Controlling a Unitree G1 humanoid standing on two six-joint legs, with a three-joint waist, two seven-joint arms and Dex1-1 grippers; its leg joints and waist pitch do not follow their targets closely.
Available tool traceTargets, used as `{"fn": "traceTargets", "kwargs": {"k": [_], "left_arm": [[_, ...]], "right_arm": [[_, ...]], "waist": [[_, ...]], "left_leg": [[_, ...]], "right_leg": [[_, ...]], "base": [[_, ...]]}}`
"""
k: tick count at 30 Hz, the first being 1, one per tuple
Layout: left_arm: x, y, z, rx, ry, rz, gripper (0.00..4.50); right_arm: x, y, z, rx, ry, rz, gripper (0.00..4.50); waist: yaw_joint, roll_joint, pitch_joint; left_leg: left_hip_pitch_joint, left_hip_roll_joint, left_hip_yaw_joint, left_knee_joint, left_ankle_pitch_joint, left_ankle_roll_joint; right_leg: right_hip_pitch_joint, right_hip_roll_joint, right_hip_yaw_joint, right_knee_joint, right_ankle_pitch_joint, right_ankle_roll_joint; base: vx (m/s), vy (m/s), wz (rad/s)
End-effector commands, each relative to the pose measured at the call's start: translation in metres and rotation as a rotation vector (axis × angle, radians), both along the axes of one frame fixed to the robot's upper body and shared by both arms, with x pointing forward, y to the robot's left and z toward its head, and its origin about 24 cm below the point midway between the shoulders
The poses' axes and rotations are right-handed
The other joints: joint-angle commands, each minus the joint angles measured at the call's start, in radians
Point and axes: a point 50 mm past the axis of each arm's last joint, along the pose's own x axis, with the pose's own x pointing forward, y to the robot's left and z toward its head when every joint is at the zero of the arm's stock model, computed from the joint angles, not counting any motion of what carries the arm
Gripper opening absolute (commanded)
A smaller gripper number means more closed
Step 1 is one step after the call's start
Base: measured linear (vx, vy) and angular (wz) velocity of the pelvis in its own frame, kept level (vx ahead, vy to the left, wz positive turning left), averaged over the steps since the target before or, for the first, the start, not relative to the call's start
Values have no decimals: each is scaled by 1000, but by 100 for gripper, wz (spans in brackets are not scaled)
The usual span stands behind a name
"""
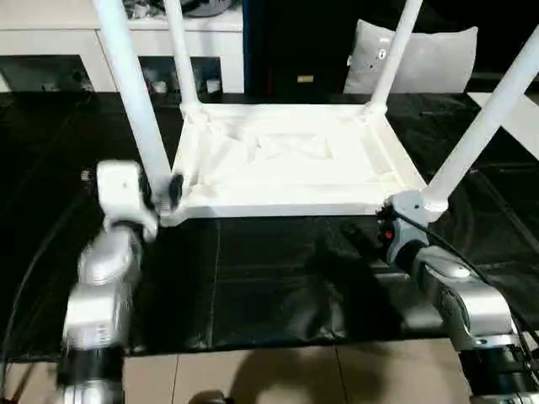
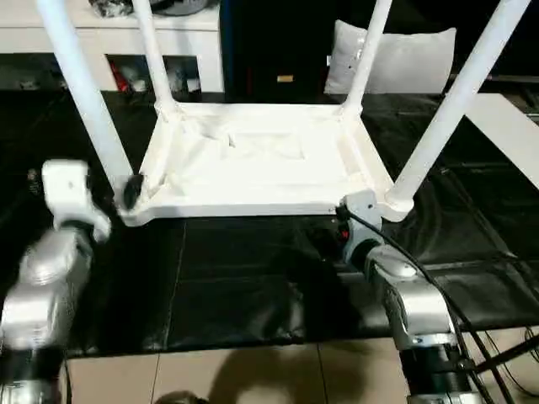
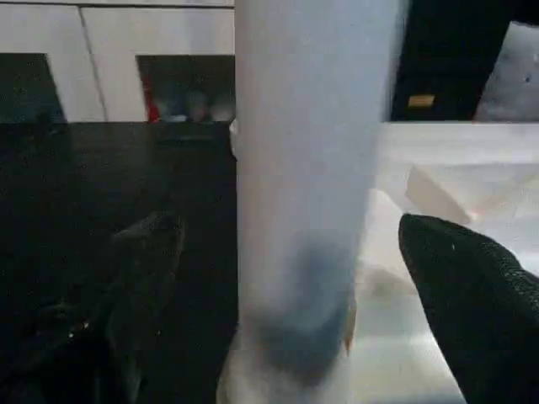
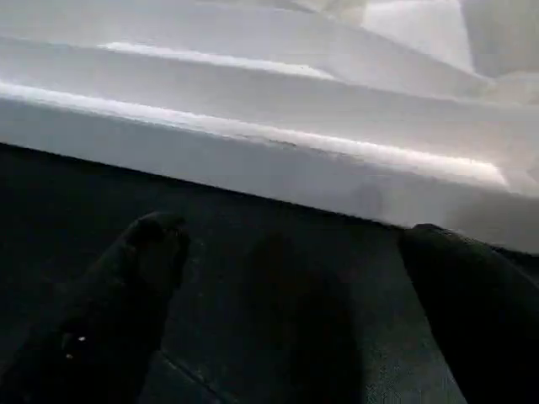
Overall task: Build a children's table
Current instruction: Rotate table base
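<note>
The white table top (image 1: 286, 160) lies upside down on the black-covered work table (image 1: 269, 278), ribbed underside up. Four white legs stand in its corner sockets: near-left leg (image 1: 135, 93), far-left leg (image 1: 178, 50), far-right leg (image 1: 392, 59), near-right leg (image 1: 488, 118). My left gripper (image 1: 164, 194) is open around the base of the near-left leg (image 3: 303, 168), its black fingers (image 3: 472, 286) standing off on either side. My right gripper (image 1: 383, 227) is open and low over the black cover, just in front of the top's near rim (image 4: 253, 160) by the near-right corner.
A white cabinet (image 1: 50, 42) runs along the back left. A grey cushion (image 1: 429, 59) sits behind the far-right leg. The work table's front edge meets a tiled floor (image 1: 278, 374). Black cables (image 2: 497, 353) hang beside my right forearm.
</note>
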Motion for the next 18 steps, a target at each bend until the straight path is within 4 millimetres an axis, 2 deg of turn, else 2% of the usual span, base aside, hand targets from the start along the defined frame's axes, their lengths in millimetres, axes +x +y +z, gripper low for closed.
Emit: {"fn": "traceTargets", "kwargs": {"k": [1,2,3,6,7,8,10,11,14,15,16,17,18], "left_arm": [[4,3,0,-8,-3,-10,444],[9,4,1,-2,-7,-17,444],[17,3,4,6,-10,-64,444],[25,0,4,12,0,-139,444],[35,-4,4,10,31,-234,444],[37,-5,5,9,37,-251,444],[44,-6,5,-17,69,-338,444],[44,-7,5,-17,70,-341,444],[41,-14,5,-80,111,-608,444],[38,-16,5,-102,121,-671,444],[36,-17,4,-111,136,-710,444],[30,-19,1,-122,169,-815,444],[25,-21,-1,-128,197,-892,444]], "right_arm": [[2,-9,-1,-13,14,-47,450],[3,-10,-3,-18,23,-61,450],[4,-15,-6,-36,33,-85,450],[7,-19,-8,-45,44,-102,450],[11,-25,-11,-52,57,-129,450],[12,-27,-11,-53,59,-134,450],[16,-34,-13,-64,60,-164,450],[16,-34,-13,-64,60,-164,450],[22,-44,-14,-71,45,-193,450],[23,-46,-14,-73,44,-197,450],[23,-46,-14,-76,42,-197,450],[24,-49,-14,-83,38,-198,450],[25,-51,-15,-87,38,-198,450]], "waist": [[-1,-6,-65],[-1,-8,-66],[-1,-7,-66],[0,-8,-67],[-2,-13,-69],[-2,-11,-65],[0,-11,-68],[3,-10,-70],[6,-9,-72],[7,-7,-70],[10,-5,-70],[14,-5,-70],[14,-10,-69]], "left_leg": [[10,87,-55,-72,-113,40],[11,86,-53,-71,-107,42],[11,77,-50,-69,-97,44],[12,83,-52,-70,-91,37],[11,89,-53,-71,-86,34],[13,78,-48,-69,-86,43],[13,82,-49,-70,-77,31],[16,89,-50,-69,-68,28],[15,91,-48,-68,-48,25],[18,96,-44,-69,-48,19],[18,98,-44,-68,-50,16],[18,101,-43,-69,-47,14],[16,101,-42,-70,-47,14]], "right_leg": [[47,-131,87,-89,-323,43],[45,-129,88,-88,-311,40],[44,-127,89,-89,-312,43],[46,-134,91,-86,-300,32],[49,-137,92,-78,-280,16],[41,-132,91,-89,-304,23],[47,-138,94,-81,-296,16],[47,-141,96,-73,-268,3],[47,-148,98,-63,-218,-39],[45,-149,101,-59,-206,-67],[45,-150,101,-58,-199,-76],[46,-151,102,-53,-191,-90],[46,-151,102,-52,-194,-93]], "base": [[0,0,0],[0,0,0],[0,0,0],[0,0,0],[0,0,0],[0,0,0],[0,0,0],[0,0,0],[0,0,0],[0,0,0],[0,0,0],[0,0,0],[0,0,0]]}}
